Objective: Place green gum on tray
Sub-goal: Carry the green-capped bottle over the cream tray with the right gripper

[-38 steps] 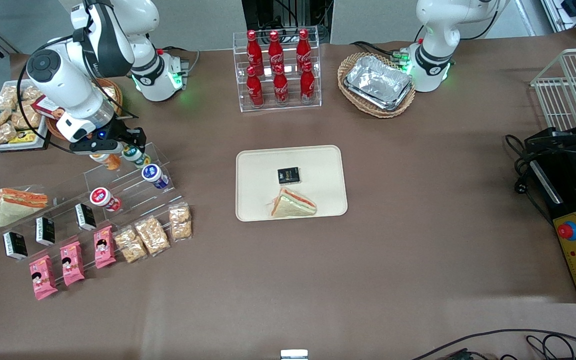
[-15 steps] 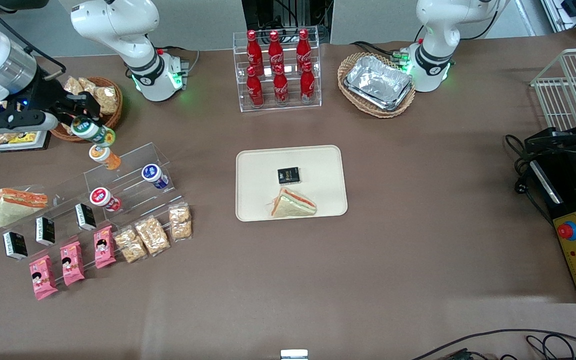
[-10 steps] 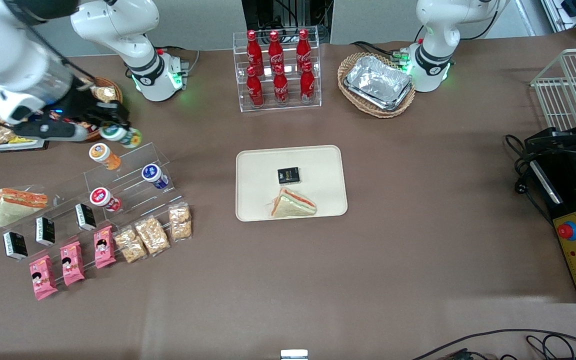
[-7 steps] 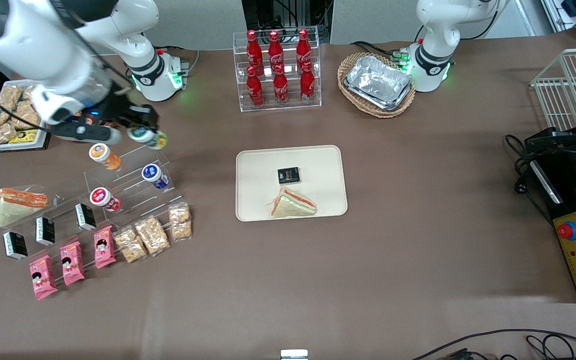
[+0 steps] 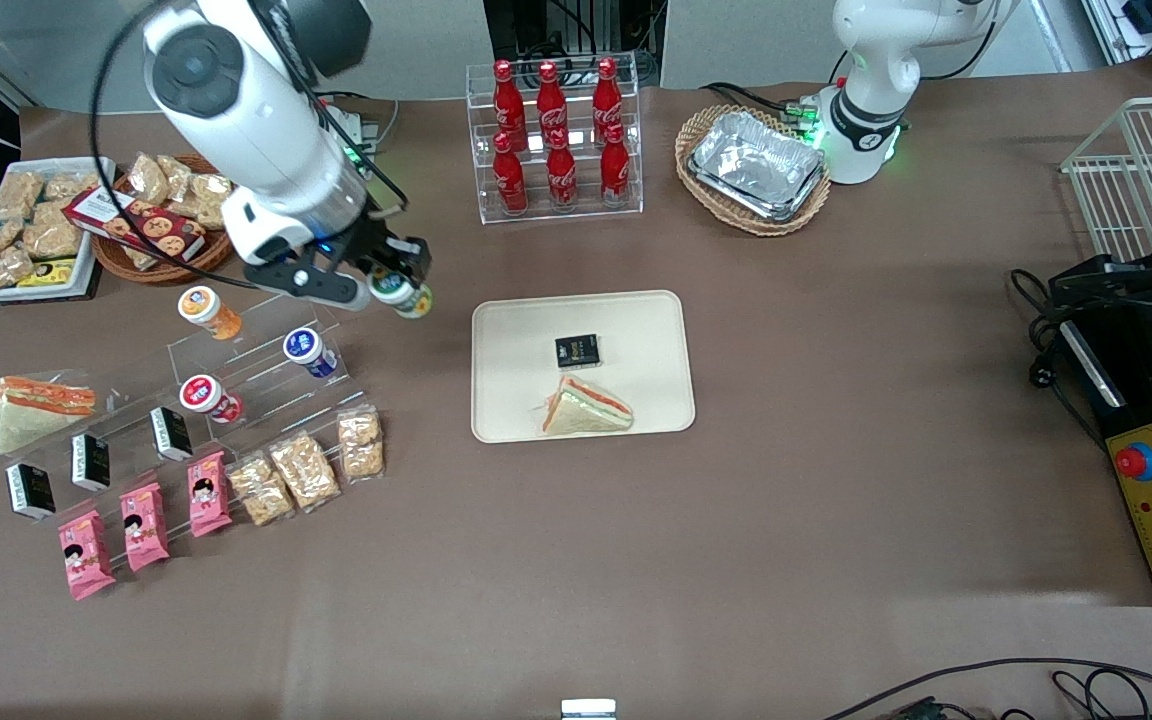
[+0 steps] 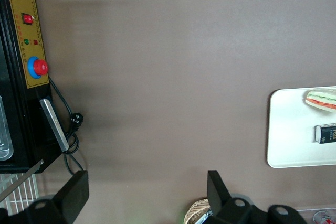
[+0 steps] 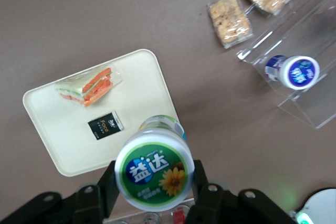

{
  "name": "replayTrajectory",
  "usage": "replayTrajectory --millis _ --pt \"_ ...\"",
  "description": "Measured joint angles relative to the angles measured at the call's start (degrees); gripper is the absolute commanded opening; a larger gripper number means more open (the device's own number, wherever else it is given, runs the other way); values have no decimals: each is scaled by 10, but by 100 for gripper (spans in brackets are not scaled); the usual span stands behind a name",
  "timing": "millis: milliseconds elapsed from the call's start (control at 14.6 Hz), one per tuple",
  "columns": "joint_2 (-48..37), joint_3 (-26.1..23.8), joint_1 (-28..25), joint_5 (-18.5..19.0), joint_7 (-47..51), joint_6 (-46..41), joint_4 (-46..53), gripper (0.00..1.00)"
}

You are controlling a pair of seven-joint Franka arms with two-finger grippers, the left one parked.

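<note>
The green gum (image 5: 402,295) (image 7: 154,170), a small bottle with a white-and-green lid, hangs in the air with my gripper (image 5: 394,288) (image 7: 154,178) shut on it. It is held above the brown table, between the clear stepped rack (image 5: 266,340) and the cream-beige tray (image 5: 506,400) (image 7: 63,150), just short of the tray's rim. On the tray lie a wrapped sandwich (image 5: 584,408) (image 7: 88,86) and a small black packet (image 5: 577,349) (image 7: 106,125).
The rack holds an orange-lidded bottle (image 5: 204,308), a blue-lidded bottle (image 5: 306,350) (image 7: 295,72) and a red-lidded one (image 5: 204,396). Snack packs (image 5: 304,466) lie nearer the camera. A cola bottle rack (image 5: 554,140) and a foil-tray basket (image 5: 754,166) stand farther away.
My gripper lifted the green gum off the rack, swung out toward the table's end, then carried it across toward the tray; it now hangs close to the tray's edge.
</note>
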State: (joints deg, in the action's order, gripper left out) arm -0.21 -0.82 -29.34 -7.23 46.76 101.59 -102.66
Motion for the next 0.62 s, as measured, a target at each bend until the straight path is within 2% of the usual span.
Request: replayTrajectory --millis 274,616 --pt "26 1 -26 6 39 123 -79 7" --pt "77 1 -74 18 112 224 -142 6"
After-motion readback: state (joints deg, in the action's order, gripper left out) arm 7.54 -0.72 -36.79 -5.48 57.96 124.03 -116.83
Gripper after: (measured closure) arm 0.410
